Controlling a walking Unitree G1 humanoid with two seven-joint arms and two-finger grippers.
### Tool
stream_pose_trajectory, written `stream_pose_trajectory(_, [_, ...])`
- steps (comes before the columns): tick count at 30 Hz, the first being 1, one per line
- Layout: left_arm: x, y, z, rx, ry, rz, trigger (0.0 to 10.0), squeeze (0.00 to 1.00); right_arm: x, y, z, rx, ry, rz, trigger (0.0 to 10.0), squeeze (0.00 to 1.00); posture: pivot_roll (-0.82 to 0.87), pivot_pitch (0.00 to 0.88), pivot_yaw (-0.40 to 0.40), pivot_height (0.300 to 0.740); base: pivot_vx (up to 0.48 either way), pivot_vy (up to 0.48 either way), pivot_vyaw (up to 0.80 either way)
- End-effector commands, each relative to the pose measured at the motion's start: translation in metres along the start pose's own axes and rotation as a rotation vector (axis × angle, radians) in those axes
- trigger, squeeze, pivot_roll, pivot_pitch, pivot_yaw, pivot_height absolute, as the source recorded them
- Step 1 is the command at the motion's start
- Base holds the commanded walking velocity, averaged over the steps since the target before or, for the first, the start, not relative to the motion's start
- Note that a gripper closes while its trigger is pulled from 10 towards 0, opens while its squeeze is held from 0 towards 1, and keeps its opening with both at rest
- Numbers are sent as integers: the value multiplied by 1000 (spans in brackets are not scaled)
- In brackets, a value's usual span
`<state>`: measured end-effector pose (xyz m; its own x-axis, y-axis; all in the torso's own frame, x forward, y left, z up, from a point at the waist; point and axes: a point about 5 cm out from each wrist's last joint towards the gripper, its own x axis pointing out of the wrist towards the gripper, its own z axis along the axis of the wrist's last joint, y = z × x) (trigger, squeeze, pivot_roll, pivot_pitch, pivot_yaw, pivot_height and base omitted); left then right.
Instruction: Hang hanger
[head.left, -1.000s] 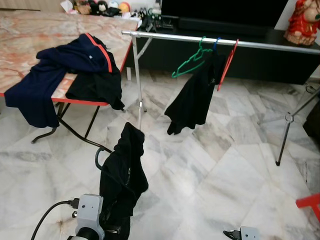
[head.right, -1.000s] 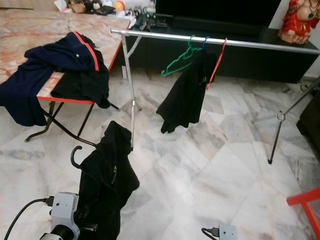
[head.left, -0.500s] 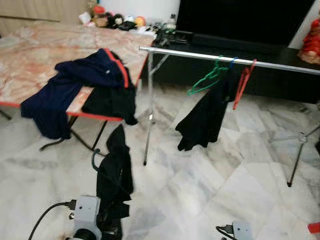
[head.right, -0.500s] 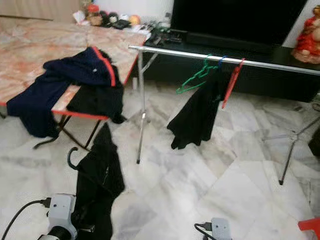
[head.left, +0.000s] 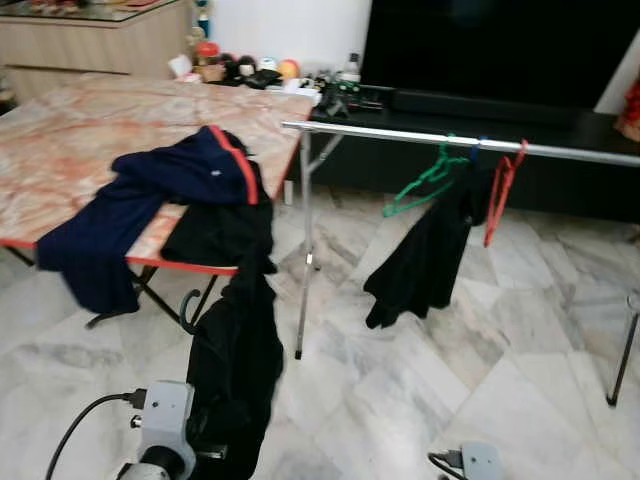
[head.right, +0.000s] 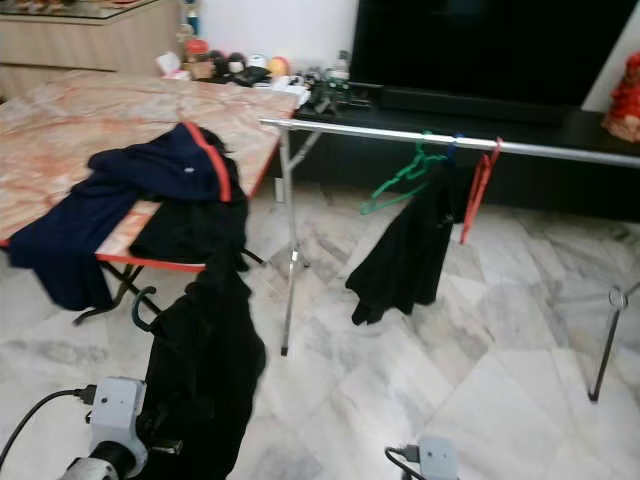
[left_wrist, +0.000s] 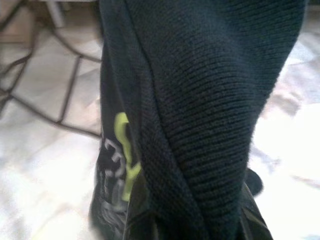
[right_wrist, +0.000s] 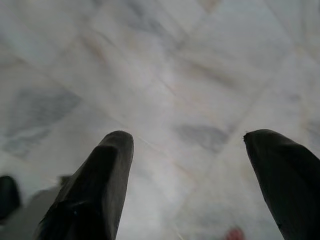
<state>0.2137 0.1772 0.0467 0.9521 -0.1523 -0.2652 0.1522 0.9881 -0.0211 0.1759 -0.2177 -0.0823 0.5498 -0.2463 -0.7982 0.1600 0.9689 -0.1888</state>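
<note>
Black garment (head.left: 236, 375) hides the left gripper's fingers; rail (head.left: 470, 145) cut off rightward.

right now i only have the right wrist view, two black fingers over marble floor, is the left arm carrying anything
Observer: Yes. The left gripper holds up a black garment on a hanger whose dark hook sticks out beside it.
Operator: where's the rail
Observer: Ahead, a silver rail runs rightward from beside the table.
Operator: anything on it already
Observer: A green hanger, another black garment and a red hanger.
Operator: table clear
Observer: No, a navy jacket lies draped over its edge.
</note>
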Motion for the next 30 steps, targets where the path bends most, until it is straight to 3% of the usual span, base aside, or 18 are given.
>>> stream_pose_trajectory(1, [1, 5, 8, 54, -25, 5, 10000, 0, 1, 7, 12, 21, -37, 13, 10000, 0, 5, 148, -53, 740, 0, 0, 0])
stream_pose_trajectory(6, [1, 8, 10, 68, -34, 33, 10000, 0, 1, 6, 13, 22, -36, 7, 10000, 0, 10, 155, -56, 740, 0, -74, 0])
stream_pose_trajectory(30, [-2, 9, 12, 78, -31, 30, 10000, 0, 2, 6, 15, 41, -38, 3, 10000, 0, 12, 184, -47, 740, 0, -464, 0])
